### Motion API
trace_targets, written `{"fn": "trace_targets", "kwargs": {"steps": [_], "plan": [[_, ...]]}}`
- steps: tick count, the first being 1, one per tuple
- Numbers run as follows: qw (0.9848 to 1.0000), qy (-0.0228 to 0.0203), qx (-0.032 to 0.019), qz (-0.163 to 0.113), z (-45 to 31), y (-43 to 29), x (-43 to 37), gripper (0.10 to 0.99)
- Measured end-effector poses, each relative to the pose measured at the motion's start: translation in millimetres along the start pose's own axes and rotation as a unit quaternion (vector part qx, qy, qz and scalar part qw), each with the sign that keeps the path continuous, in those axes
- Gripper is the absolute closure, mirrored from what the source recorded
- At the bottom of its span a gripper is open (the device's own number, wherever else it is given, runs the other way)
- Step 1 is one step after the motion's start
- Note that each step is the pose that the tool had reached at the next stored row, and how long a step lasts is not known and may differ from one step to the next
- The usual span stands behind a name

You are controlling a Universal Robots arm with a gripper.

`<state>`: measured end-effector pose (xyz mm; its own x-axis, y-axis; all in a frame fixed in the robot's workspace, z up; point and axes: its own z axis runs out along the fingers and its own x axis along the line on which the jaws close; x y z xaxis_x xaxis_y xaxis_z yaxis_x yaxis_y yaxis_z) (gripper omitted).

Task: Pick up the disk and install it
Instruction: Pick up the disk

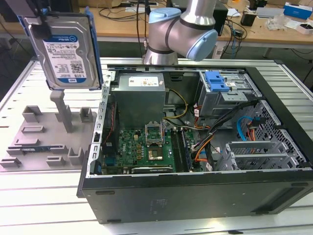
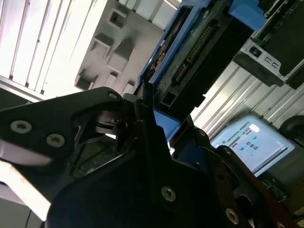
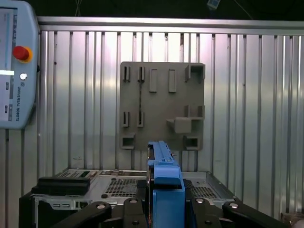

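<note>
Your disk (image 1: 66, 49) hangs upright above the grey rack (image 1: 29, 147), beside the open computer case (image 1: 195, 191), with the fingers (image 3: 141, 199) clamped across its flat faces. It looks stiff, weighty and shock-sensitive, so grip the flat faces

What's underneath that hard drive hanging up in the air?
Under the disk, held by the gripper, sits a grey slotted fixture plate on the ribbed metal table. In the first wrist view the disk's blue edge hides a strip of table beside the plate.
</note>
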<state>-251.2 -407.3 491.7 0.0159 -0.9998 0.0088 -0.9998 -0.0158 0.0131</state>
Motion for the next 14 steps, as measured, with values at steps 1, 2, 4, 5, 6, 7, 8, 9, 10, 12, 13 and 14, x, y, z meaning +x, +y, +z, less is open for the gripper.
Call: {"fn": "trace_targets", "kwargs": {"steps": [1, 2, 4, 5, 6, 7, 8, 9, 10, 12, 13, 14], "plan": [[1.0, 0.0, 0.0, 0.0, 0.0, -3.3, 2.5, 0.718], [1.0, 0.0, 0.0, 0.0, 0.0, -6.5, 5.1, 0.718], [1.0, 0.0, -0.0001, 0.0, -0.1, -15.0, 11.6, 0.718], [1.0, 0.0, -0.0001, 0.0, -0.1, -20.5, 16.0, 0.718], [1.0, 0.0, -0.0002, 0.0, -0.2, -28.6, 22.3, 0.718], [1.0, 0.0, -0.0002, 0.0, -0.2, -33.9, 26.5, 0.718], [1.0, 0.0, -0.0002, 0.0, -0.3, -39.0, 30.4, 0.718], [1.0, 0.0, -0.0002, 0.0, -0.3, -42.9, 33.4, 0.718], [1.0, 0.0, -0.0002, 0.0, -0.3, -47.1, 36.6, 0.718], [1.0, 0.0, -0.0002, 0.0, -0.3, -54.7, 41.7, 0.718], [1.0, 0.0, -0.0002, 0.0, -0.4, -59.4, 44.7, 0.718], [1.0, 0.0, -0.0002, 0.0, -0.4, -63.3, 47.1, 0.718]]}}
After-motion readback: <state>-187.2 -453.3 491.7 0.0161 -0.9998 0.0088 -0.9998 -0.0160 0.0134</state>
